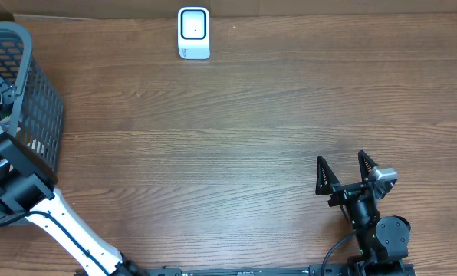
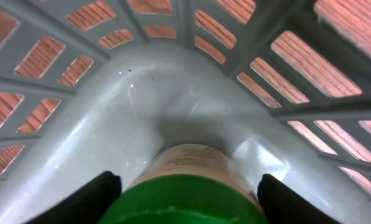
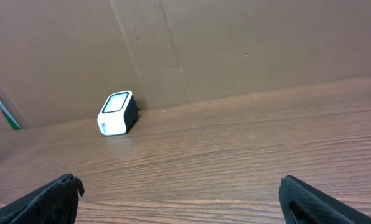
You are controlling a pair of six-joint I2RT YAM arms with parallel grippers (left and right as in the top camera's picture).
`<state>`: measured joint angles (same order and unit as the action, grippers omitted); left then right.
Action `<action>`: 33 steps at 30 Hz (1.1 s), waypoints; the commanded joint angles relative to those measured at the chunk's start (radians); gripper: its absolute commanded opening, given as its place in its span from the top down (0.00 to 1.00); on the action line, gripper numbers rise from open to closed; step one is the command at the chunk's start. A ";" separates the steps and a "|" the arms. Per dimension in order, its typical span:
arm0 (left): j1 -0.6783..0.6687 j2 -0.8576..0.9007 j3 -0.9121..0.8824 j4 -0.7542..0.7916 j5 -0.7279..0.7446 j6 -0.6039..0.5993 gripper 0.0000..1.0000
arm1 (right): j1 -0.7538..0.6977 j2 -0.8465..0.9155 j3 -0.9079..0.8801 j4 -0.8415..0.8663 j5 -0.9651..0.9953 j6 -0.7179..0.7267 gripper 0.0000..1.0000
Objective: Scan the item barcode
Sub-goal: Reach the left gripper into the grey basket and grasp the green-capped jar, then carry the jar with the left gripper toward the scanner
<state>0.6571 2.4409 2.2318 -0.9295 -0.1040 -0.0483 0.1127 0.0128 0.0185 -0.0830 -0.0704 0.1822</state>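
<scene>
Tabletop (image 1: 213, 153): one basket (image 1: 41, 100), one scanner (image 1: 193, 33)

light: even, diffuse | shadows: faint | glare: sheen on basket (image 2: 98, 137) floor | blur: green cap (image 2: 185, 200) soft up close

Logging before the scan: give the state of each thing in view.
basket: upright, at the left edge of the table.
green-lidded container: inside the basket, by a corner.
left gripper: straddles the container; grip unclear.
right gripper: open, empty.
scanner: standing at the far edge, nothing in front.
</scene>
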 commanded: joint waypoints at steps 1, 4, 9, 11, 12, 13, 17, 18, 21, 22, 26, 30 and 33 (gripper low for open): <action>0.005 0.009 0.009 -0.003 0.021 -0.010 0.42 | 0.005 -0.010 -0.010 0.003 0.006 -0.005 0.00; 0.004 -0.005 0.009 -0.010 0.027 -0.011 0.42 | 0.005 -0.010 -0.010 0.003 0.006 -0.005 0.00; 0.002 -0.069 0.010 -0.015 0.035 -0.012 0.42 | 0.005 -0.010 -0.010 0.003 0.006 -0.005 0.00; 0.001 -0.113 0.010 -0.015 0.039 -0.019 0.42 | 0.005 -0.010 -0.010 0.003 0.006 -0.005 0.00; 0.001 -0.137 0.010 -0.015 0.041 -0.021 0.43 | 0.005 -0.010 -0.010 0.003 0.006 -0.004 0.00; 0.001 -0.162 0.010 -0.016 0.045 -0.030 0.43 | 0.005 -0.010 -0.010 0.003 0.006 -0.005 0.00; 0.001 -0.292 0.010 -0.031 0.060 -0.085 0.44 | 0.005 -0.010 -0.010 0.003 0.006 -0.005 0.00; 0.001 -0.323 0.010 -0.036 0.068 -0.091 0.44 | 0.005 -0.010 -0.010 0.003 0.006 -0.005 0.00; 0.000 -0.435 0.010 -0.055 0.121 -0.093 0.45 | 0.005 -0.010 -0.010 0.003 0.006 -0.005 0.00; 0.000 -0.468 0.010 -0.063 0.137 -0.101 0.45 | 0.005 -0.010 -0.010 0.003 0.006 -0.005 0.00; -0.005 -0.612 0.010 -0.108 0.246 -0.117 0.44 | 0.005 -0.010 -0.010 0.003 0.006 -0.005 0.00; -0.043 -0.730 0.009 -0.181 0.323 -0.117 0.44 | 0.005 -0.010 -0.010 0.003 0.006 -0.005 0.00; -0.106 -0.781 0.009 -0.243 0.330 -0.109 0.42 | 0.005 -0.010 -0.010 0.003 0.006 -0.005 0.00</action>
<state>0.6037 1.6905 2.2284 -1.1545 0.1551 -0.1520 0.1131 0.0128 0.0185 -0.0830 -0.0704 0.1825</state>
